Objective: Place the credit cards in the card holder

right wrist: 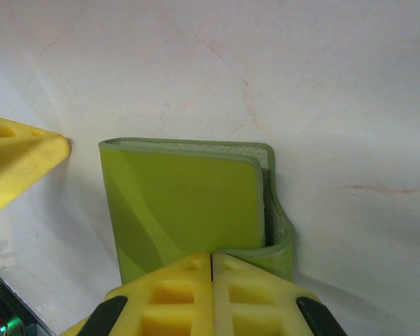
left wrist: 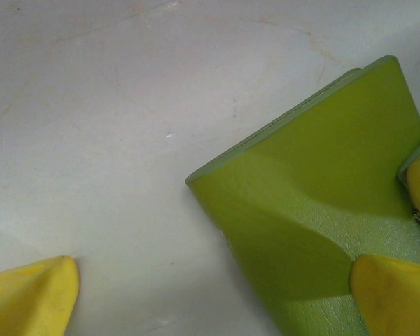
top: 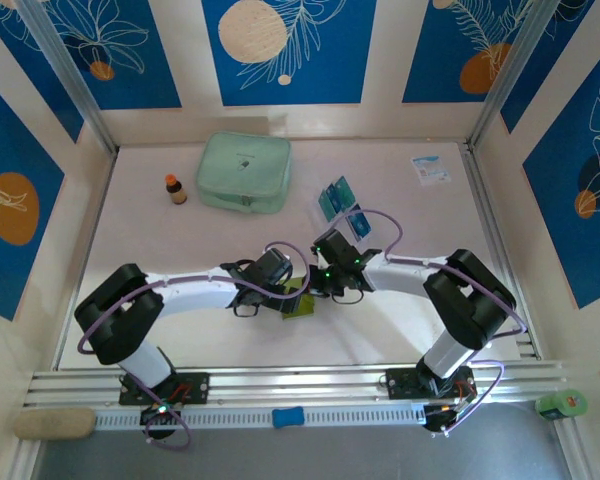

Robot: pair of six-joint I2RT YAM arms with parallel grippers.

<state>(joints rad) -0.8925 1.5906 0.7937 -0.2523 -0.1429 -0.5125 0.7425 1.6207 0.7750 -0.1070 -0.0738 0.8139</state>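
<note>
Here's the pale bench (top: 180,235), and both arms are bent in towards its middle, wrists almost meeting. Far back sits the mint zip pouch (top: 244,172), flat and shut. Down between the two wrists, near the front centre, there's the card holder (right wrist: 182,203), lime green and lying on the bench, with one edge curling up on its right side in the right wrist view. The left fingers (left wrist: 35,297) are spread wide, one tip out on bare bench and the other over the holder's corner. The right fingers (right wrist: 175,294) are pressed tight together, right at the holder's near edge. Whether they've nipped any of the flap, I can't tell. The credit cards (top: 338,200), blue and teal, lie clustered further back, just right of the pouch and apart from the holder. There's a white-and-blue packet (top: 430,168) far right and a small brown bottle (top: 175,189) left of the pouch
</note>
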